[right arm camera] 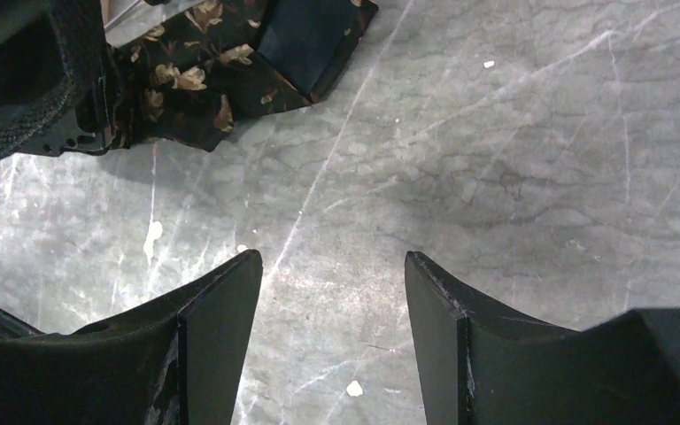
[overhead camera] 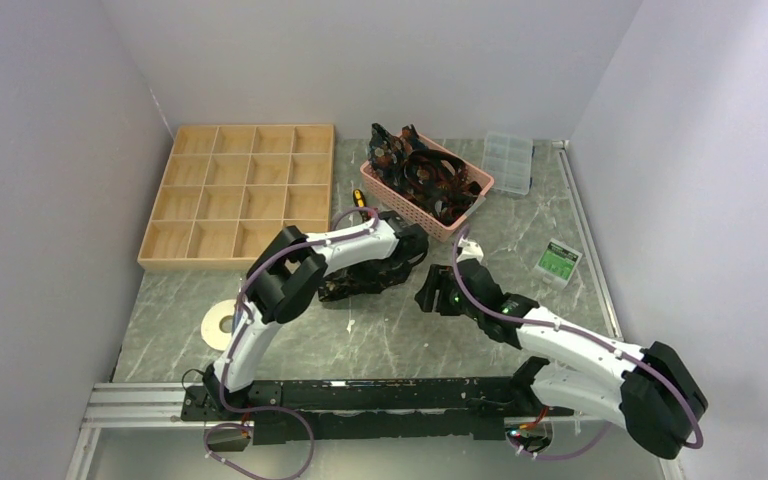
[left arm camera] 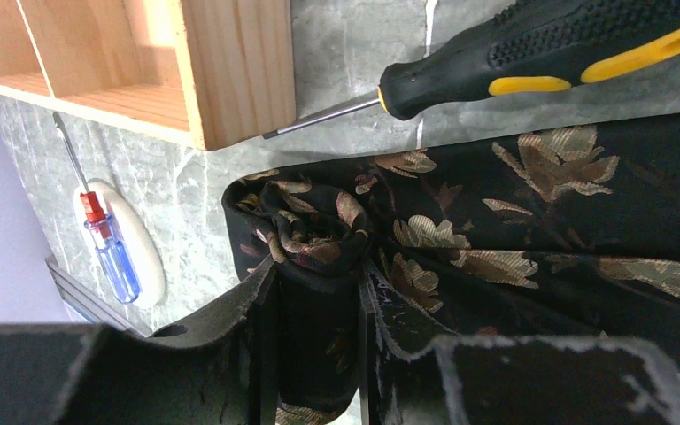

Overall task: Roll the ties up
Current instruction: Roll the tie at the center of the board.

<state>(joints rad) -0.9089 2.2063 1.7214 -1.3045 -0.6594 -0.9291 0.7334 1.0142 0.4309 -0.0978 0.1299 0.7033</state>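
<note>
table (overhead camera: pixel 380 340): work surface; one tie (left arm camera: pixel 531 221) lies mid-table, its near end already coiled.
pink basket (overhead camera: pixel 405 205): holds the other ties (overhead camera: pixel 425 172) at the far side, probably the queue.
left arm (overhead camera: pixel 345 245): stretched forward, low over the tie.
right arm (overhead camera: pixel 560 340): angled in from the right.
left gripper (left arm camera: pixel 314 283): pinching the coiled end, likely so the roll can't spring open.
right gripper (right arm camera: pixel 332 274): jaws spread, empty, over bare table beside the tie.
</note>
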